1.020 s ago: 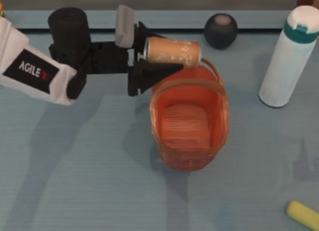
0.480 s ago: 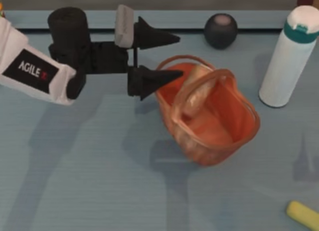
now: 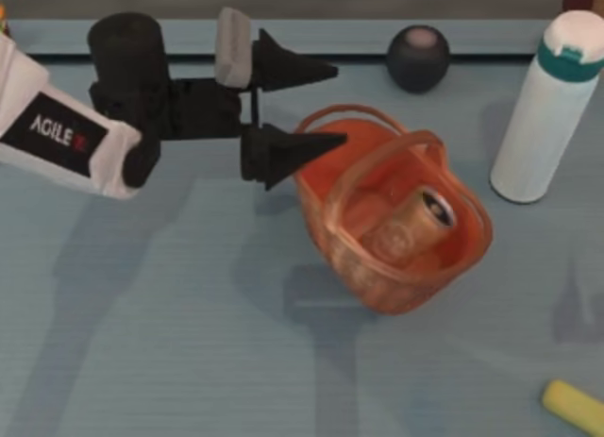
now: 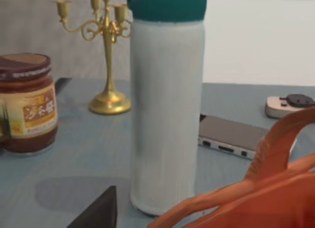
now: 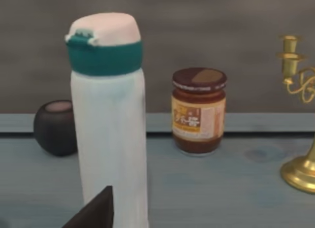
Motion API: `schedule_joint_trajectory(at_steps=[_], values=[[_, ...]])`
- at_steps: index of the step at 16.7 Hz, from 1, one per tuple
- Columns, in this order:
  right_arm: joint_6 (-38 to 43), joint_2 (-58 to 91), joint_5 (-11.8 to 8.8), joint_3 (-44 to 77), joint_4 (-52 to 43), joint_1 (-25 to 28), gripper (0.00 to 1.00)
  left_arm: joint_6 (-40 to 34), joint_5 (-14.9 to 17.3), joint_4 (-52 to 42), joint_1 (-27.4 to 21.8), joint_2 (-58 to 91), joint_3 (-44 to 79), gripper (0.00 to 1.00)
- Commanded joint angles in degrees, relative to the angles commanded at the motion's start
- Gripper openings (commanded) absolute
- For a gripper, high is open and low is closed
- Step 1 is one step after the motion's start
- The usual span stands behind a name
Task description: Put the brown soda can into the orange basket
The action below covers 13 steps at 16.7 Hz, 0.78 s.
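The brown soda can (image 3: 411, 227) lies on its side inside the orange basket (image 3: 472, 237), its silver-rimmed top pointing to the back right, under the arched handle. My left gripper (image 3: 340, 105) hovers open and empty just beyond the basket's back-left rim; its nearer fingertip (image 3: 330, 140) is over that rim. In the left wrist view the basket's handle and rim (image 4: 275, 188) fill the lower corner beside one dark fingertip (image 4: 101, 211). My right arm is outside the top view; its wrist view shows one dark fingertip (image 5: 98, 211) set off to the side, nothing held.
A tall white bottle with a teal cap (image 3: 547, 107) stands right of the basket. A dark ball (image 3: 417, 58) sits at the back. A yellow object (image 3: 574, 404) lies at the front right. A brown jar (image 4: 27, 102), a gold candlestick (image 4: 109, 50) and a flat grey device (image 4: 236, 134) stand beyond the bottle.
My left gripper opened and let go of the can, which dropped into the basket. The basket slid right and turned; the can settled on its side inside.
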Motion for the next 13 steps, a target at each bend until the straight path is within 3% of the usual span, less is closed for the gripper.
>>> schedule_joint_trajectory(at_steps=[2, 6, 13], values=[[2.2, 3.4, -0.6, 3.4, -2.4, 1.5, 1.00, -1.0, -1.9, -1.9, 0.6, -2.6, -1.8, 1.00], [10.3, 15.7, -1.7, 15.8, -11.2, 5.7, 1.00, -3.7, -9.2, -8.4, 2.8, -13.0, -8.4, 1.00], [32.7, 48.9, -2.0, 50.1, -34.6, 14.5, 1.00, -7.2, -27.6, -23.3, 8.2, -44.9, -24.7, 1.00]])
